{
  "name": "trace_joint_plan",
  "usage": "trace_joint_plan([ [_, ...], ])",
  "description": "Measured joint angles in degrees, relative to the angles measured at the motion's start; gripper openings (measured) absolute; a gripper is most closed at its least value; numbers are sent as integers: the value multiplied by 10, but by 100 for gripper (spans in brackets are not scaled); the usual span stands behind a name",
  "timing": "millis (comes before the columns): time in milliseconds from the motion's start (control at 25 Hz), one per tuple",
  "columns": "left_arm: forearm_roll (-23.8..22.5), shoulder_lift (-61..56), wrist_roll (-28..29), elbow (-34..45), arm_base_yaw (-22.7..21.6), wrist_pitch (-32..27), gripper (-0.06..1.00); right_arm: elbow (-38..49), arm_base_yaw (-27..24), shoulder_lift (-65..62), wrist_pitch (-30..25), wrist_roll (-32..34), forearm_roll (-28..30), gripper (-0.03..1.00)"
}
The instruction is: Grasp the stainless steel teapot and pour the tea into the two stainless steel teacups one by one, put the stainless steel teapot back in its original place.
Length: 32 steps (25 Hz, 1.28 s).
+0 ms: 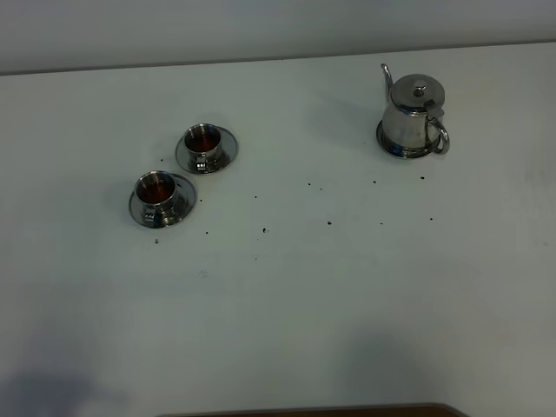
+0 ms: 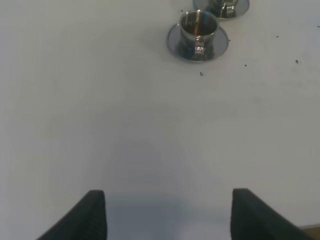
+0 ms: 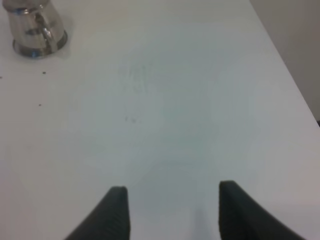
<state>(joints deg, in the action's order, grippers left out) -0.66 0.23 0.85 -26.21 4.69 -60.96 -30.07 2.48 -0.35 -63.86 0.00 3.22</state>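
**Teapot parked, both cups showing tea**

Both pincers hang empty over bare counter: the right gripper (image 3: pixel 170 212) has its jaws spread apart with nothing between them, and the left gripper (image 2: pixel 167 215) is likewise partly open. Neither arm appears in the high view.

On the white counter (image 1: pixel 287 304), the stainless steel teapot (image 1: pixel 415 115) stands upright near the far right corner, seated on the steel coaster disc (image 1: pixel 389 144) whose rim peeks out beneath its base. Its thin spout rises on the side toward the cups; its loop handle faces the right edge. Toward the left side, well apart from the pot, the two stainless steel teacups sit on saucers: the farther cup (image 1: pixel 203 142) and the nearer cup (image 1: pixel 156 191), saucers almost touching. Both show a reddish-brown interior, which suggests the pouring is done. Dark specks (image 1: pixel 264 230) dot the counter between pot and cups.

Polished steel looks rigid but slick, and the pot is likely heavier with liquid inside; the loop handle seems the surest hold, since the rounded body would probably slip between the fingers.
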Motion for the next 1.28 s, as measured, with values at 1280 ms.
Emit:
trace_joint_plan([
  [1280,0,0,0,0,0,0,59,0,0,0,0,0,0,41],
])
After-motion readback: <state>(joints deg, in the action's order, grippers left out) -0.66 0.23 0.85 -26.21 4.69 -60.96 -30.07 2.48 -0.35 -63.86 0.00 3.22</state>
